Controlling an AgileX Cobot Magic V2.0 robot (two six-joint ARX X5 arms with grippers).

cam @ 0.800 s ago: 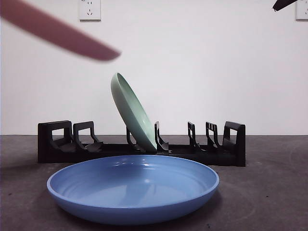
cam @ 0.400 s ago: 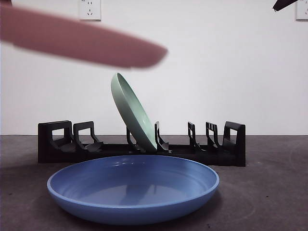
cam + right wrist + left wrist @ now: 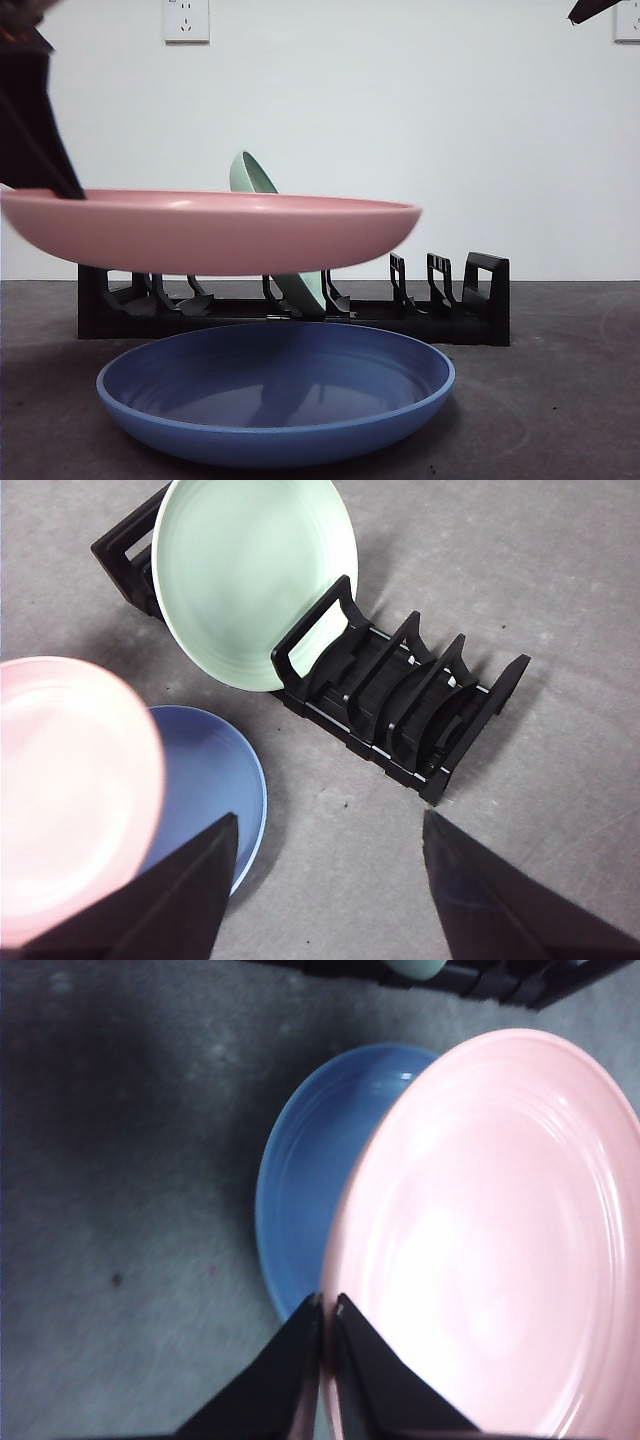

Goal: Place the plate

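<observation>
Front view is showing the left claw (image 3: 322,1305) pinching the pink plate (image 3: 210,230) by its rim, level over the blue plate (image 3: 275,390). Held by so little, it is risking slipping or striking the green plate (image 3: 250,575) in the rack (image 3: 470,300); the right claw (image 3: 325,865) is waiting wide.

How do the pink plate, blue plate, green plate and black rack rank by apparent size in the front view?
1. Black rack, widest span, partly hidden.
2. Pink plate, held in the left gripper, and blue plate: too alike to rank, and both sit nearer the camera.
3. Green plate, mostly hidden.
</observation>
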